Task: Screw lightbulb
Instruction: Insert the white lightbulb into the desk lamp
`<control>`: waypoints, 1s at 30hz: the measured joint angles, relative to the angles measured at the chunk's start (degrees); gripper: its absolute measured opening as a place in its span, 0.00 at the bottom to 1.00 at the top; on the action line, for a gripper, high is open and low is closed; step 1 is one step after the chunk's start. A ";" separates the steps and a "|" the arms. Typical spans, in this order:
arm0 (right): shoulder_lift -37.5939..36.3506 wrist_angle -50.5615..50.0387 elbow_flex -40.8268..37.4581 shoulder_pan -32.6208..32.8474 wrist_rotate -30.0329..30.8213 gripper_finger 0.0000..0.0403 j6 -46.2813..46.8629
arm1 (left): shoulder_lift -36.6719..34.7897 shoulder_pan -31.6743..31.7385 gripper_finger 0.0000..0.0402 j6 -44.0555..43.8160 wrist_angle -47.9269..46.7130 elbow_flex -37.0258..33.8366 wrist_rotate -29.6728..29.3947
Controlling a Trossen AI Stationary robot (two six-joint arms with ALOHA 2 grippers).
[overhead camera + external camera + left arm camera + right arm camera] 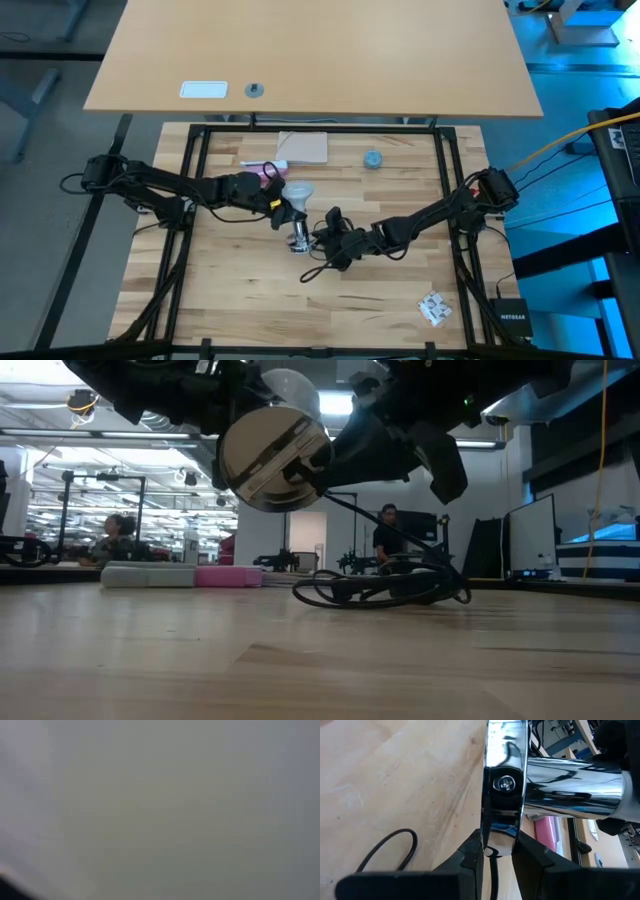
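Lightbulb (pixel 297 190) meeting socket (pixel 300 236) in mid-air above the table (pixel 400 290) — left end effector (pixel 285 210) clamping it, right end effector (pixel 496 854) pinching the socket's flange; seating is looking unfinished.

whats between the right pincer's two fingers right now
The round chrome flange of the silvery socket: in the right wrist view the right pincer clamps its rim edge-on. In the high view the lightbulb sits at the socket's other end.

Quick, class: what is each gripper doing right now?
Left gripper: shut on the lightbulb.
Right gripper: shut on the socket flange, held above the table.
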 joint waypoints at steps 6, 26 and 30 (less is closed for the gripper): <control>0.00 -0.07 0.00 0.04 0.29 0.20 -0.14 | 0.09 -0.02 0.38 3.48 3.01 -0.21 0.26; -0.07 0.15 0.00 0.22 7.26 0.25 -3.24 | 0.11 -5.03 0.38 25.90 8.10 -0.22 0.04; -0.09 0.48 0.04 0.17 5.55 0.25 -4.49 | 0.11 -5.07 0.38 25.94 8.00 -0.22 0.45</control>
